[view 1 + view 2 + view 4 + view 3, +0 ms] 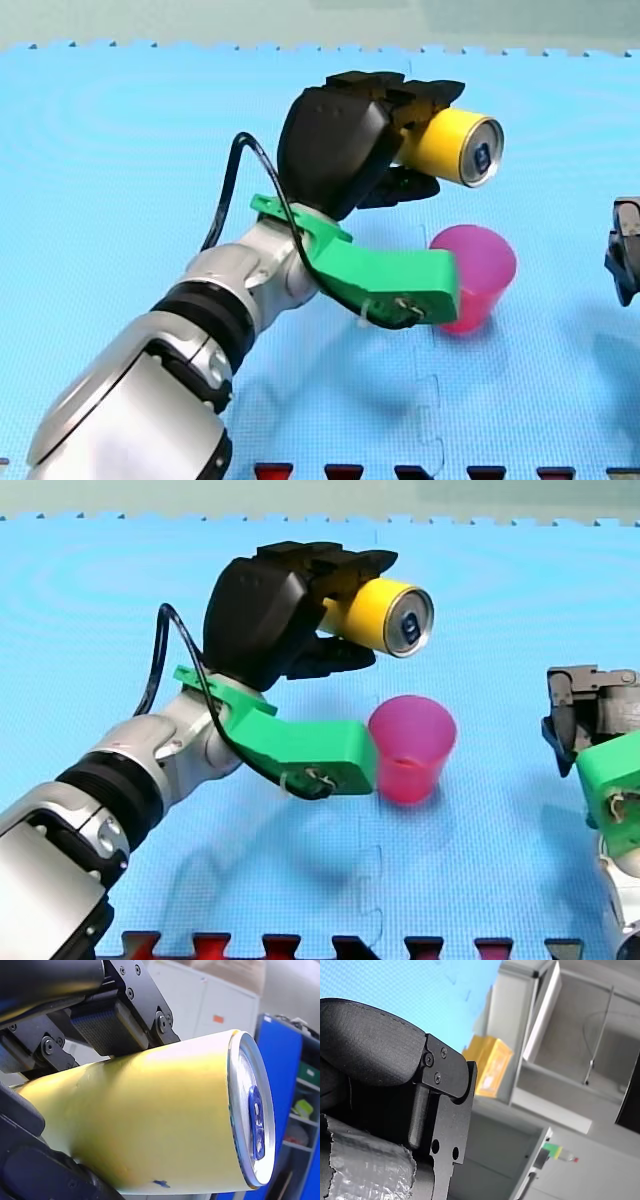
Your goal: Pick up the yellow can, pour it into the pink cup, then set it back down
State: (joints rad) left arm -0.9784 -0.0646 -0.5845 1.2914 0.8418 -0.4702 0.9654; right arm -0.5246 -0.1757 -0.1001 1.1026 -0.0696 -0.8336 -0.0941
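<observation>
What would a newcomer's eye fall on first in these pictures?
The yellow can stands out: the left hand holds it in the air, tipped on its side, above the pink cup. The cup stands upright on the blue mat. The right hand is at the mat's right side.

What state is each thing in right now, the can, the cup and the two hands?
pink cup: upright on the blue mat.
yellow can: held in the air, tipped on its side above the pink cup.
left hand: shut on the yellow can, raised.
right hand: holds nothing, at the right side of the mat.
</observation>
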